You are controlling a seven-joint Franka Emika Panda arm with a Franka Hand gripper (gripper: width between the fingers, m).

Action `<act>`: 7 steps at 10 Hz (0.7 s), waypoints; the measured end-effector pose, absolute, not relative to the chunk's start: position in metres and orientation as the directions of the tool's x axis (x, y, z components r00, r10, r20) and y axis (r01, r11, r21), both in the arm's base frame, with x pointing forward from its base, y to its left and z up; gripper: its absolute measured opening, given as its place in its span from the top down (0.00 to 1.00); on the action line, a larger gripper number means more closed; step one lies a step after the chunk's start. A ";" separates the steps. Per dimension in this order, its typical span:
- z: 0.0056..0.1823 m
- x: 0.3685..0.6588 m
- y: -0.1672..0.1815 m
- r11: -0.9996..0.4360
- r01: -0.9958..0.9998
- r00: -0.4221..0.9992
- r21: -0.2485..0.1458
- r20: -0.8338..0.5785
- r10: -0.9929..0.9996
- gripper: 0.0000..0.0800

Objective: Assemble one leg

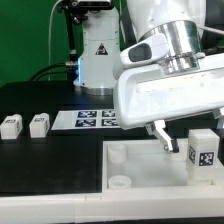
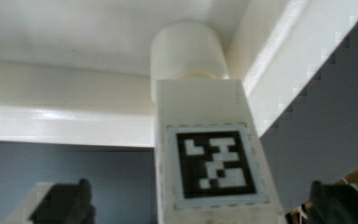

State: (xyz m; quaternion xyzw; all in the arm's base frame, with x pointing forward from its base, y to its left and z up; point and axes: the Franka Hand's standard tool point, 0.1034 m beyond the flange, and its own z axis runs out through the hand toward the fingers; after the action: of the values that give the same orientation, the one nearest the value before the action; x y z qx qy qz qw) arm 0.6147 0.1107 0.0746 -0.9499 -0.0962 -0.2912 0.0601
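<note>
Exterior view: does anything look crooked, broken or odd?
Nothing stands out. The small white blocky leg with its black-and-white tag sits square and undamaged between the open gripper's two fingers.

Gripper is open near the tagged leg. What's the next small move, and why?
I'd likely close the fingers on the leg, which they already straddle. The wrist view shows the leg centred between the open fingers with gaps on both sides. The exterior view shows it to the right of one fingertip.
</note>
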 end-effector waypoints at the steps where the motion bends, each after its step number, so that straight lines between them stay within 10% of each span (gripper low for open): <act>1: 0.075 0.615 0.111 -0.974 0.218 0.812 -0.058 0.565 0.148 0.20; 7: 0.074 0.615 0.110 -0.975 0.215 0.822 -0.064 0.550 0.145 0.19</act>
State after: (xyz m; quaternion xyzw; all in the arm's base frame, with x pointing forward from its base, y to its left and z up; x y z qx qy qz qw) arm 0.6146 0.1104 0.0738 -0.9525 -0.0946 -0.2828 0.0615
